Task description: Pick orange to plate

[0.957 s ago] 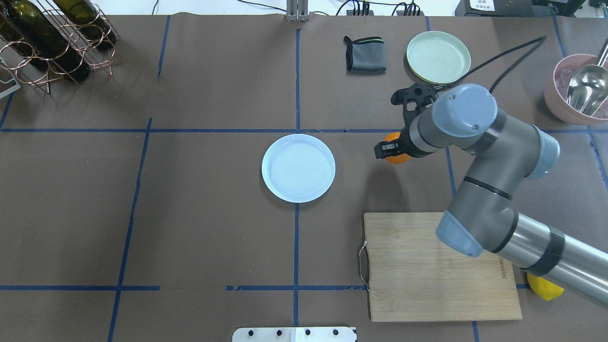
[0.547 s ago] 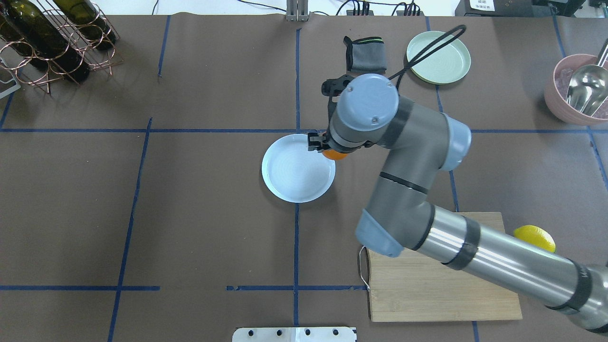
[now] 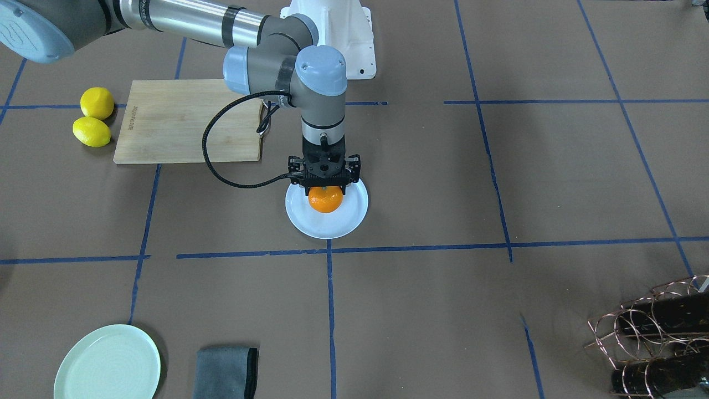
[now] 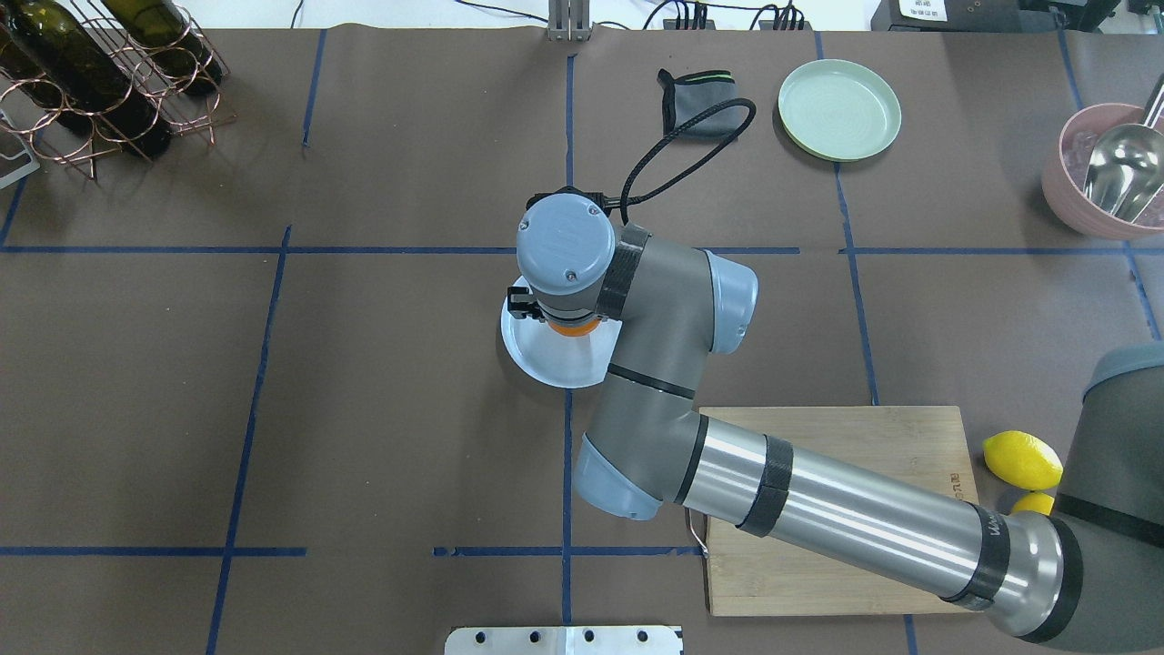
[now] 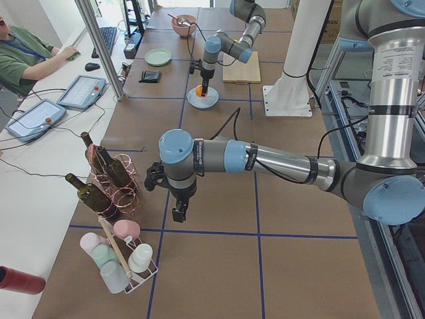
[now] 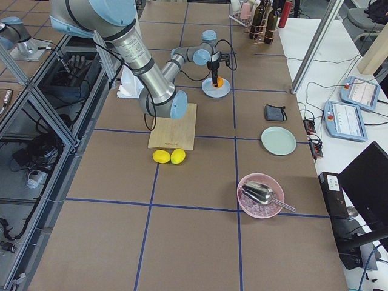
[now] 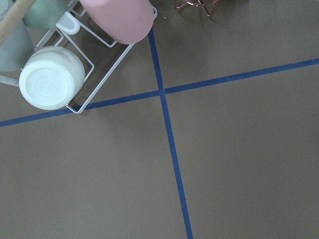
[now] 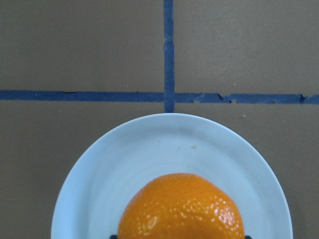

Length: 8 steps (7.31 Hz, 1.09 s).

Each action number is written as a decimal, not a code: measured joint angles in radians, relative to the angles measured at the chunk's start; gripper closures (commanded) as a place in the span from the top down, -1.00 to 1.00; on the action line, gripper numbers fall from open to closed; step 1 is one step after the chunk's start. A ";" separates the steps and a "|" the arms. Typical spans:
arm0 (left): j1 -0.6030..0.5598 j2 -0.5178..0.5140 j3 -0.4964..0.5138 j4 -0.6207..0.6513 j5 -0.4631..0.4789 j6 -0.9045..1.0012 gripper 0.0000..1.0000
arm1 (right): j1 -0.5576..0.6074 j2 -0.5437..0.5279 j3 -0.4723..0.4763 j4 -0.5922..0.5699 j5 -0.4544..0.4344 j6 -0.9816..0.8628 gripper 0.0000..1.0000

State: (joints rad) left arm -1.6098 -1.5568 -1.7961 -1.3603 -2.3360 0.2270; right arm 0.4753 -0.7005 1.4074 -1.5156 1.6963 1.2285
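Note:
The orange (image 3: 325,200) is right over the middle of the pale bluish-white plate (image 3: 346,220), low above it or touching it; which, I cannot tell. My right gripper (image 3: 325,191) points straight down and is shut on the orange from above. The right wrist view has the orange (image 8: 182,209) at the bottom with the plate (image 8: 149,149) spread under it. From overhead the wrist covers most of the orange (image 4: 575,330) and part of the plate (image 4: 546,359). My left gripper (image 5: 178,214) hangs over bare table near the bottle rack; whether it is open or shut I cannot tell.
Two lemons (image 3: 94,117) lie beside a wooden cutting board (image 3: 188,119). A mint-green plate (image 3: 108,363) and a grey cloth (image 3: 226,372) sit at the far side. A wine rack (image 4: 100,73), a pink bowl with a scoop (image 4: 1109,173) and a cup rack (image 7: 50,74) stand at the table's ends.
My right arm has swung left with the orange, from well to the right of the plate, past its rim, to over its middle.

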 measured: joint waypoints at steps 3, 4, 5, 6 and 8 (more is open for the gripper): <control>0.001 0.000 -0.003 0.000 -0.003 0.000 1.00 | -0.009 0.001 -0.032 0.004 -0.021 0.004 1.00; 0.001 -0.001 -0.004 0.000 -0.004 0.000 1.00 | -0.011 0.004 -0.033 0.005 -0.026 0.009 1.00; 0.001 -0.001 -0.003 0.000 -0.004 -0.001 1.00 | -0.005 0.007 -0.017 0.004 -0.024 0.010 1.00; 0.001 -0.001 -0.001 0.000 -0.002 0.000 1.00 | 0.020 0.006 0.016 0.000 0.000 0.002 1.00; 0.000 0.013 0.013 0.004 0.001 0.002 1.00 | 0.154 -0.024 0.089 -0.021 0.134 -0.093 1.00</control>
State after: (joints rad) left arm -1.6100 -1.5436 -1.7828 -1.3563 -2.3346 0.2287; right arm 0.6293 -0.7249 1.4965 -1.5367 1.8304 1.1357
